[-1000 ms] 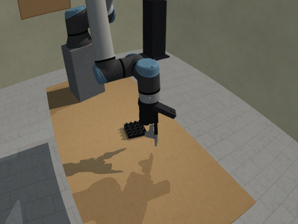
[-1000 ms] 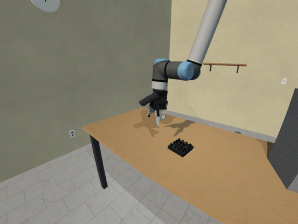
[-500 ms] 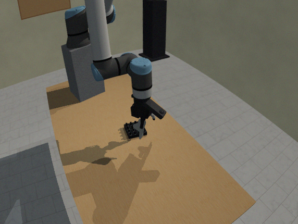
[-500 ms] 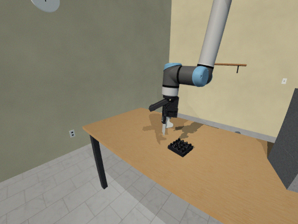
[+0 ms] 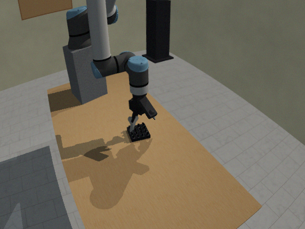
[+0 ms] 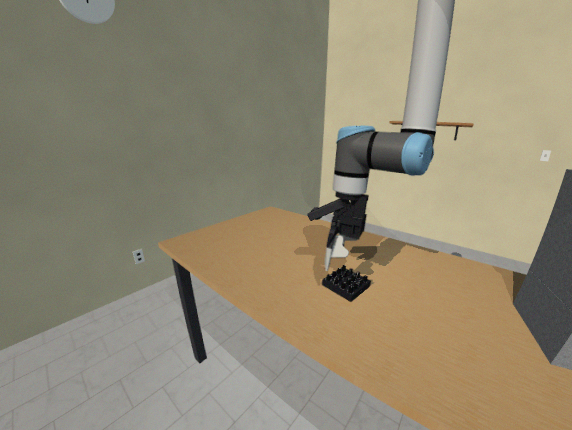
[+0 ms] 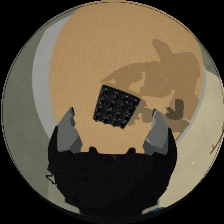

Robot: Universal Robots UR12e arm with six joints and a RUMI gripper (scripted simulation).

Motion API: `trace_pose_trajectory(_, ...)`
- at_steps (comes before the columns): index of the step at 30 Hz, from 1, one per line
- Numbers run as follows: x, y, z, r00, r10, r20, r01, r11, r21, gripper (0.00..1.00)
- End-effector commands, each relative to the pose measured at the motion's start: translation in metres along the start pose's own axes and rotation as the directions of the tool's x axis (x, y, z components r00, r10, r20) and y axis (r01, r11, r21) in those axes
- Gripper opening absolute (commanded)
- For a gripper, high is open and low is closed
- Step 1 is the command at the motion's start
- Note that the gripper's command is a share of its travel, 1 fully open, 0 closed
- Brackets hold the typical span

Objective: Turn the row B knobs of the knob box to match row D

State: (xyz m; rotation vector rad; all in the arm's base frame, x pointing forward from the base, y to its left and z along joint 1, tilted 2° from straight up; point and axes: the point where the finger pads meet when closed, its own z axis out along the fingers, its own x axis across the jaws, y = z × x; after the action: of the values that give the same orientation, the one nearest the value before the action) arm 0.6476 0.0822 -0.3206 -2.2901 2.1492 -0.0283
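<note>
Keeping the black two-jaw gripper (image 5: 142,124) (image 6: 335,261) (image 7: 113,108) apart, presumably for knob clearance; black square knob box (image 5: 139,136) (image 6: 350,294) (image 7: 116,106) on the tan wooden table (image 5: 170,170) (image 6: 430,320) (image 7: 90,55), below our fingers; its marks, we could not read.

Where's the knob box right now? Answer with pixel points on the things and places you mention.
In the wrist view, the knob box (image 5: 138,133) (image 6: 346,284) (image 7: 116,106) lies on the wooden table (image 5: 170,170) (image 6: 425,320) (image 7: 90,55), just ahead of the open claw (image 7: 113,108), roughly midway between its fingertips.

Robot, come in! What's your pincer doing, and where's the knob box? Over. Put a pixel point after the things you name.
Pincer (image 5: 143,123) (image 6: 333,261) (image 7: 113,108) open, holding nothing. Knob box (image 5: 139,132) (image 6: 346,284) (image 7: 116,106) on table (image 5: 186,170) (image 6: 425,310) (image 7: 100,45), knob marks unreadable. Nothing seen blocking the way. Over.
</note>
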Motion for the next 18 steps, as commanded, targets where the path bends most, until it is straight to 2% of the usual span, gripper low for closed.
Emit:
trace_pose_trajectory(1, -0.001, 0.011, 0.001, 0.998, 0.066, -0.006, -0.066, 0.998, 0.002, 1.0)
trace_pose_trajectory(10, -0.003, 0.042, 0.002, 0.972, 0.235, -0.013, -0.235, 0.972, -0.003, 1.0)
trace_pose_trajectory(18, -0.004, 0.054, 0.002, 0.954, 0.3, -0.017, -0.3, 0.954, -0.004, 1.0)
